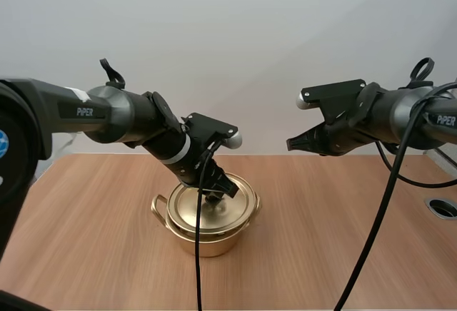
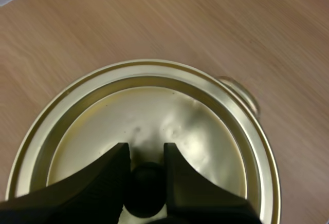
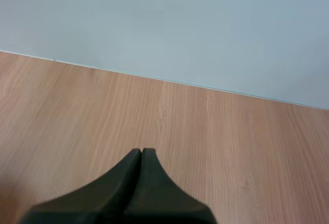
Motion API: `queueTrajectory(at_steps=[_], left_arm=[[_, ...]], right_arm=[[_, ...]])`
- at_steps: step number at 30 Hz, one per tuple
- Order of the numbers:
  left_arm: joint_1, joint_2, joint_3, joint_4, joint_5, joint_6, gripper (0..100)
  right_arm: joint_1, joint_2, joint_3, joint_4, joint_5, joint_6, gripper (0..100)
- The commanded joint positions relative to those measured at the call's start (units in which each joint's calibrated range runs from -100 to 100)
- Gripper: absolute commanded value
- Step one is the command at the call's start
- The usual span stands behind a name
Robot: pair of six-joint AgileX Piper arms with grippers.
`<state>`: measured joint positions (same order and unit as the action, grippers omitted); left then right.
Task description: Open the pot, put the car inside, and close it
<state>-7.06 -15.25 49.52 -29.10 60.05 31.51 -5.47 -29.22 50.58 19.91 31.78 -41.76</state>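
The golden pot (image 1: 208,241) stands on the wooden table (image 1: 321,225), a little left of its middle, and its lid (image 1: 187,210) sits askew on the rim. The left gripper (image 1: 214,195) is down on the centre of the lid; its two fingers are only a little apart and they pinch the black knob (image 2: 146,196) between them. The right gripper (image 1: 293,143) hangs in the air well apart from the pot, at the right side, with its fingers pressed together and holding nothing.
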Motion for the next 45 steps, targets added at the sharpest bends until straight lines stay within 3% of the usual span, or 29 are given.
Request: queueTrajectory(at_steps=[1,7,9,11,14,16,17,19,22,23,27,31,39,45], left_arm=[[-0.07,0.0,0.0,3.4,-0.7,-2.0,0],[-0.07,0.0,0.0,3.2,-0.4,-1.9,0],[-0.07,0.0,0.0,3.0,0.2,-1.5,7],[-0.07,0.0,0.0,3.0,0.3,-1.6,26],[-0.07,-0.4,0.0,3.0,0.1,-2.0,66],[0.01,-1.4,-1.0,3.4,0.1,-3.1,74],[0.01,-2.3,-1.9,4.0,-0.1,-3.9,71],[0.16,-4.5,-4.1,4.5,-0.3,-5.3,56],[0.81,-9.6,-7.9,5.3,0.3,-6.9,9],[1.14,-11.7,-8.9,5.7,0.3,-7.5,0],[3.14,-20.6,-11.6,6.2,-1.1,-10.4,0],[4.06,-30.6,-12.1,6.5,-0.5,-10.4,0],[4.06,-49.7,-12.1,8.8,3.1,-15.1,0],[4.06,-59.3,-11.3,10.5,9.5,-18.8,0]], right_arm=[[0.0,-0.1,0.0,0.0,0.0,0.0,0],[0.0,-0.1,0.0,0.0,0.0,0.0,0],[0.0,-0.1,0.0,0.0,0.0,0.0,0],[0.0,-0.1,0.0,0.0,0.0,0.0,0],[0.0,-0.1,0.0,0.0,0.0,0.0,0],[0.0,-0.1,0.0,0.6,0.0,0.0,0],[0.0,-0.1,0.0,1.8,0.0,0.0,0],[0.0,-0.1,0.0,4.1,0.0,0.0,0],[0.0,-0.2,0.0,7.3,0.2,0.1,0],[0.0,-0.4,0.0,8.8,1.6,0.2,0],[0.0,-3.2,0.0,16.1,9.1,1.1,0],[1.0,-9.7,0.0,20.2,10.1,-5.4,0],[3.1,-32.7,0.8,20.1,18.6,-6.4,0],[3.1,-50.5,6.7,16.6,19.9,-6.4,0]])
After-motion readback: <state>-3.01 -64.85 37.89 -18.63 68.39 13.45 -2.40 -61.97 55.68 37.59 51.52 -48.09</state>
